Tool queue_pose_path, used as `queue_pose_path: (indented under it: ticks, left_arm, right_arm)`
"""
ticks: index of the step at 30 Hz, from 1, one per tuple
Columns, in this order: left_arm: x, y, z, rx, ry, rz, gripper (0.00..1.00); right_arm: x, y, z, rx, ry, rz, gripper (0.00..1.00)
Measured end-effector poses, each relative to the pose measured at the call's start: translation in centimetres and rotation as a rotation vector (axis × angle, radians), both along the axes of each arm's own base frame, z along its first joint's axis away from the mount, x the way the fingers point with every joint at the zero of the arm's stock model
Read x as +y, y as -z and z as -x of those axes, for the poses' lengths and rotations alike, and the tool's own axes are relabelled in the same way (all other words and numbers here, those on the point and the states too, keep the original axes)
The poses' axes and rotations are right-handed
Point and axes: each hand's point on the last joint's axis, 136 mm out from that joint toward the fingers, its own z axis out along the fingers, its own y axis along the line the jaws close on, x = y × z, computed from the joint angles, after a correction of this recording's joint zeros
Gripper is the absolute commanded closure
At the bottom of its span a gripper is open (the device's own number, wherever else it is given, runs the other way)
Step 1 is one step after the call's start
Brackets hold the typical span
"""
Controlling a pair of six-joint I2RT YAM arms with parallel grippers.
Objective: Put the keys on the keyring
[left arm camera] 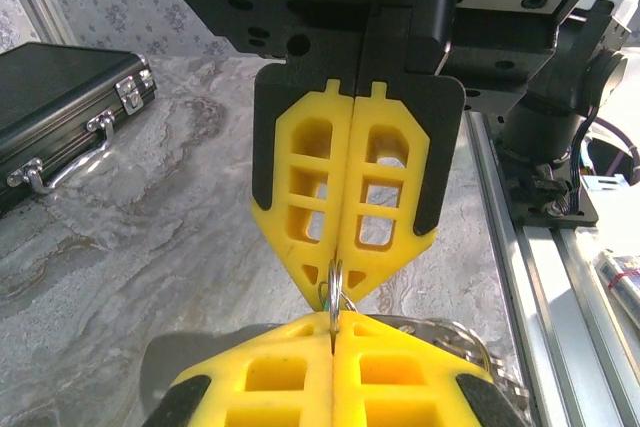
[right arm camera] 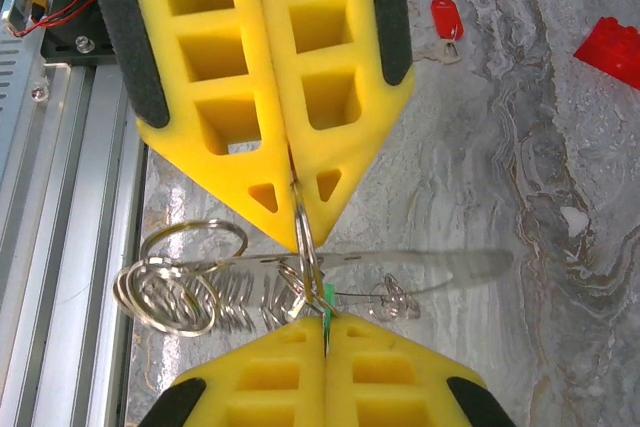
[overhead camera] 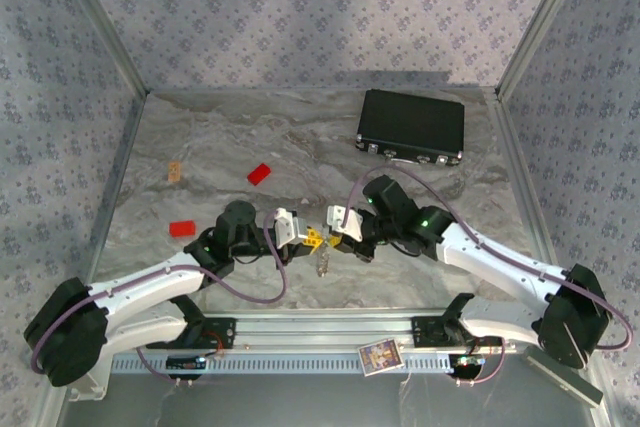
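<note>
Both grippers meet tip to tip above the table's near middle. My left gripper (overhead camera: 312, 238) (left arm camera: 334, 325) is shut on the keyring (left arm camera: 335, 282), a thin silvery loop held edge-on. The loop (right arm camera: 305, 237) runs down from the left fingers (right arm camera: 250, 67) to my right gripper (right arm camera: 326, 322) (overhead camera: 334, 240). The right gripper is shut on the green key (right arm camera: 326, 299), of which just a green sliver shows. Silvery chain and coils (right arm camera: 190, 287) hang off the ring (overhead camera: 323, 265). The red key (right arm camera: 445, 22) lies loose on the marble.
A black box (overhead camera: 411, 127) (left arm camera: 60, 107) lies at the back right. Two red blocks (overhead camera: 259, 174) (overhead camera: 182, 229) and a small tan piece (overhead camera: 175, 171) lie to the left. The aluminium rail (overhead camera: 320, 332) runs along the near edge, with a card (overhead camera: 380, 356) on it.
</note>
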Motion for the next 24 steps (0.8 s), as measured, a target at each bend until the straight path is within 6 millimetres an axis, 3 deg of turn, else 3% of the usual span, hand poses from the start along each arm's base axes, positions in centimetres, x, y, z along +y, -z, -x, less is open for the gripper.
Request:
queue_pose_path:
  ticks: [6,11,18,24]
  left_arm:
    - [0.0,0.0,0.0,-0.001,0.0,0.001,1.0]
    - [0.0,-0.1,0.0,-0.002,0.002,0.002,1.0]
    - [-0.2,-0.2,0.1,-0.007,0.012,0.012,1.0]
    - [-0.2,0.0,0.0,-0.002,0.011,0.007,1.0]
  right_arm:
    - [-0.3,-0.8,-0.1,-0.021,0.015,-0.016,0.75]
    - [-0.5,-2.0,0.1,-0.041,0.017,-0.064,0.73]
    - [0.4,-2.5,0.1,-0.026,-0.001,-0.118,0.78]
    - [0.8,-1.7,0.2,0.004,-0.003,-0.127,1.0]
